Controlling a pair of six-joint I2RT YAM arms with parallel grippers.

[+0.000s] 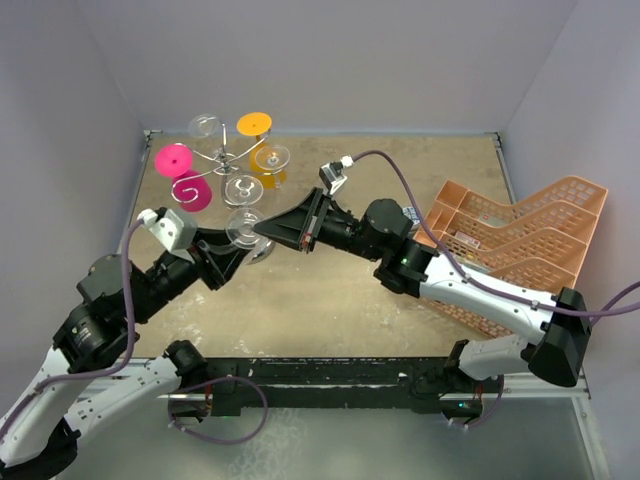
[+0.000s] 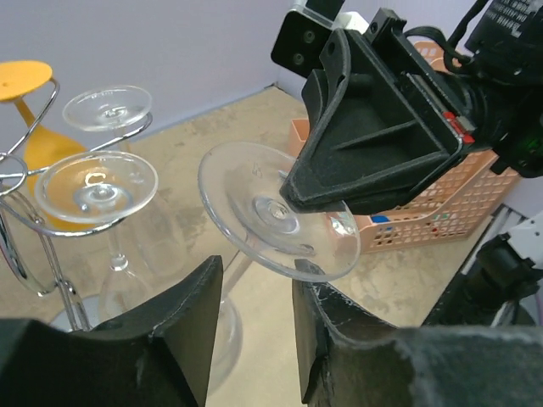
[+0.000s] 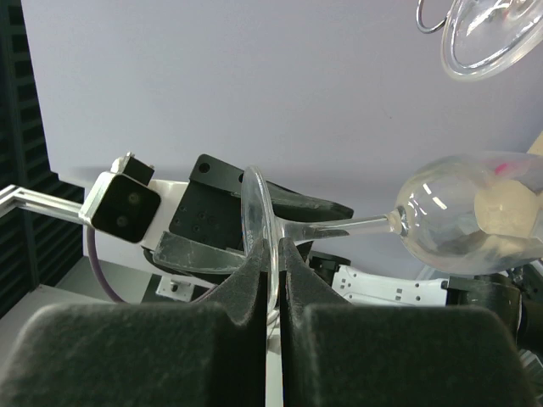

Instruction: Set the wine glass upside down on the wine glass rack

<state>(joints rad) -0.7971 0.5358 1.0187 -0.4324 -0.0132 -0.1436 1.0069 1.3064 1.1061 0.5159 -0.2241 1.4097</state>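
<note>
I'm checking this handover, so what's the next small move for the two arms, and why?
Probably back the left gripper away from the stem of the wine glass: it stands open around that stem, the right gripper pinches the foot's rim, and the wine glass rack is on the left arm's side.
</note>
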